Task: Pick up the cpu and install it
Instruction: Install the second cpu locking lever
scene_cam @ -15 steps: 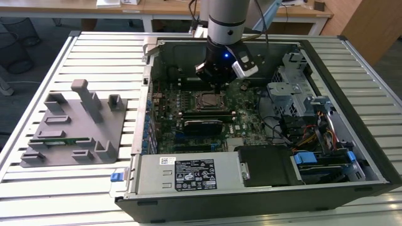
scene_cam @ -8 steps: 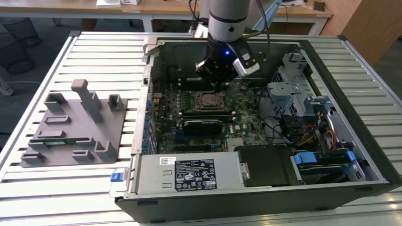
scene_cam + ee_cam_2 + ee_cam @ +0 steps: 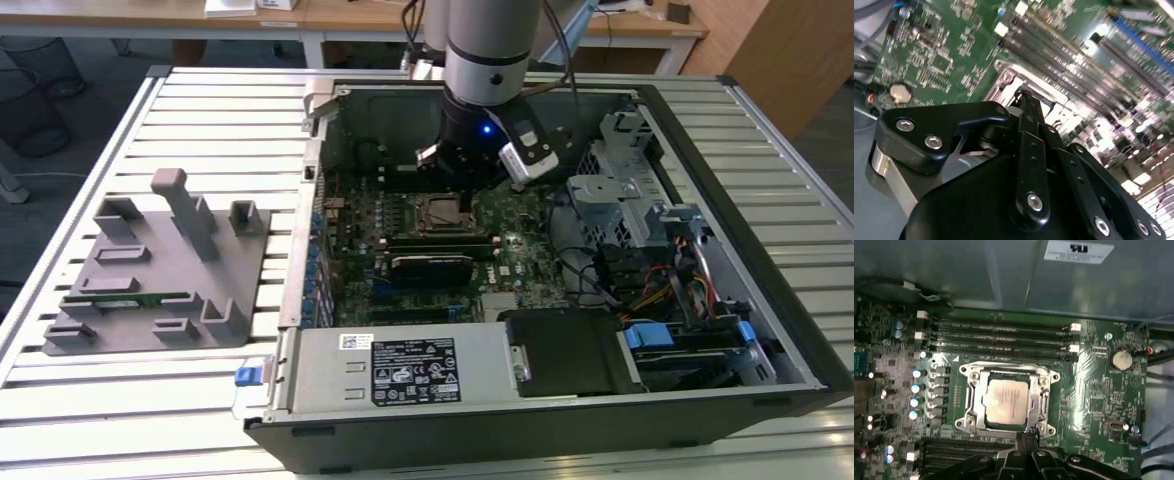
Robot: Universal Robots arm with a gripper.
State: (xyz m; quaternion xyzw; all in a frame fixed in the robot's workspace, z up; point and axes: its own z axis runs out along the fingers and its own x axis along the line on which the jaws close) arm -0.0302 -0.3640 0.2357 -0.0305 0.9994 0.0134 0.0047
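A pale slatted desk (image 3: 200, 110) fills the room's middle; behind it stand light wooden tables (image 3: 160, 15), a dark wire bin (image 3: 27, 105) on grey floor (image 3: 80, 45), and a wooden panel (image 3: 787, 50)

- Big round arm (image 3: 489, 45), shiny grey like a pipe, with a black ring lower down.
- Tiny blue light glowing on the black wrist part.
- Black cables hanging beside it.
- Black gripper (image 3: 1026, 107) with flat bars and silver screws (round ones).
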